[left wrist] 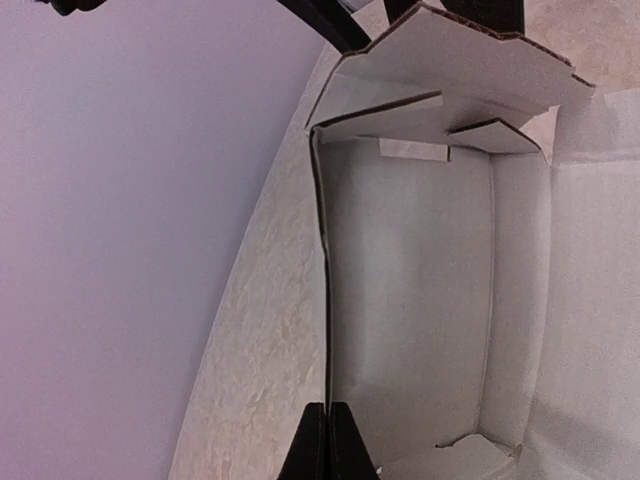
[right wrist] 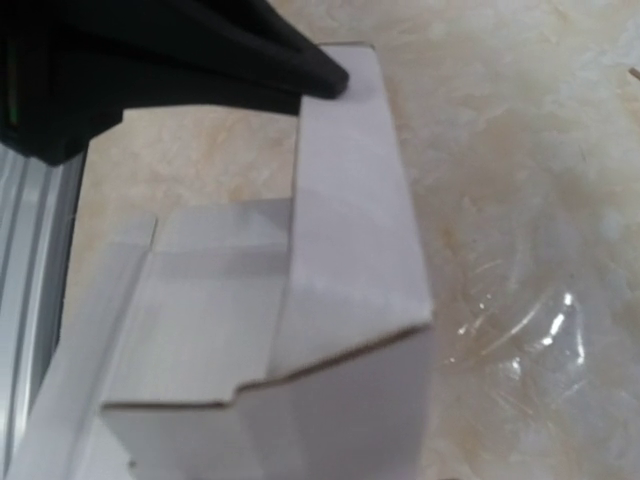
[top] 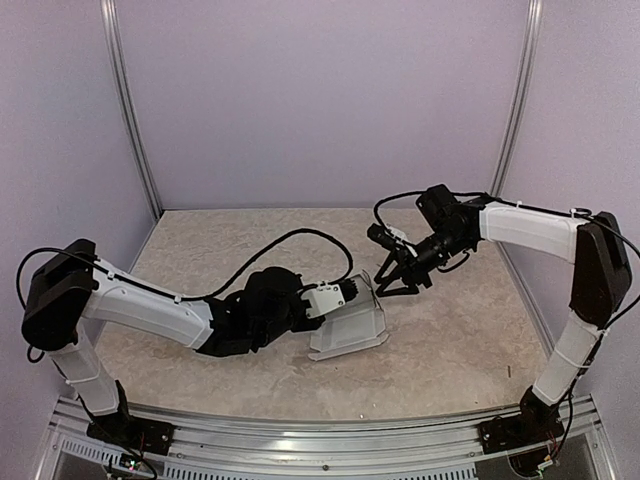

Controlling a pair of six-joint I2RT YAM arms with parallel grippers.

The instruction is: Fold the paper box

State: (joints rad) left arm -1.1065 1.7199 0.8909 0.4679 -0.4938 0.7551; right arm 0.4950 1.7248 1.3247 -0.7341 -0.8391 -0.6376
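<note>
Paper box [top: 348, 328], half folded, sits near the middle of the surface [top: 460, 340]. We see the left fingers [left wrist: 318, 452] clamped on its 10 o'clock side, likely to steady it, while the right fingers [right wrist: 305, 68], spread apart, push a flap [right wrist: 345, 200] from 1 o'clock.

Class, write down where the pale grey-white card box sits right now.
Top view: the pale grey-white card box lies centrally, pinched at its far edge by the left gripper, with the right gripper at its far right corner.
</note>
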